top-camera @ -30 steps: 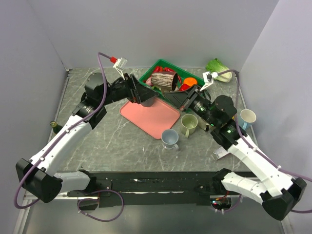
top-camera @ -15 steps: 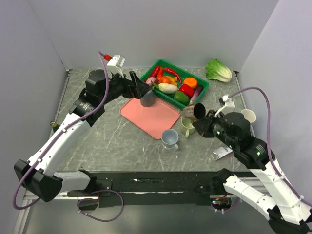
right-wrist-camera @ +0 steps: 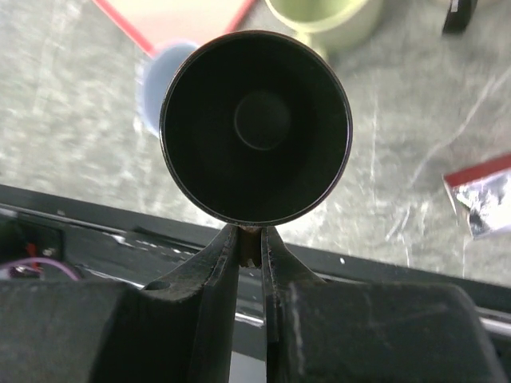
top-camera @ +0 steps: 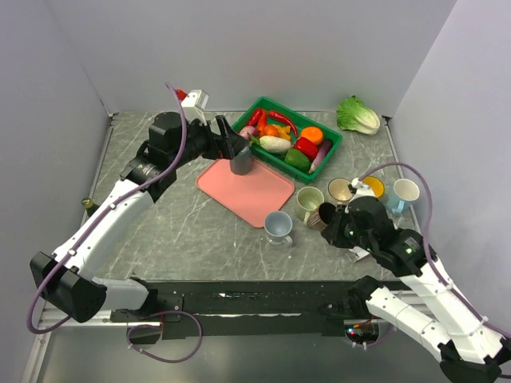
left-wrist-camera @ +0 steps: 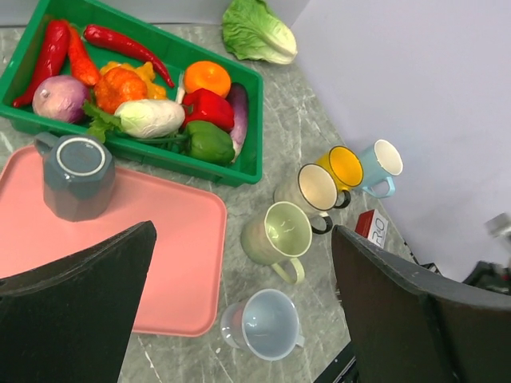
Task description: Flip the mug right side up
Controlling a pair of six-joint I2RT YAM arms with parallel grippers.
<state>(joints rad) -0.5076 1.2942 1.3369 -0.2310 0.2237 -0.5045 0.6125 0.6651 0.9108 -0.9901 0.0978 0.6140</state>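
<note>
Right pincer (right-wrist-camera: 250, 235): fingers nearly together, pinching a thin brownish part at the lower edge of the dark mug (right-wrist-camera: 255, 128); whether that part is handle or wall I cannot tell. The mug's round mouth faces my wrist camera. The inside is glossy black with a flat circular floor. It hangs above the grey marbled table (right-wrist-camera: 415, 199), near the front edge.

Left pincer (top-camera: 231, 144): spread wide, holding nothing, above the grey mug (left-wrist-camera: 76, 177). That mug is faceted and matte. It stands on the smooth pink tray (left-wrist-camera: 172, 255) with its handle toward the green bin (left-wrist-camera: 247, 112), and it seems to be base-up.

Beyond the tray is a pale green mug (left-wrist-camera: 275, 233), with a light blue mug (left-wrist-camera: 263, 323) nearer the front. Beige (left-wrist-camera: 307, 187), yellow (left-wrist-camera: 345, 167) and white-and-blue (left-wrist-camera: 379, 163) mugs stand upright in a row. A crinkled lettuce (left-wrist-camera: 257, 32) lies at the back.
</note>
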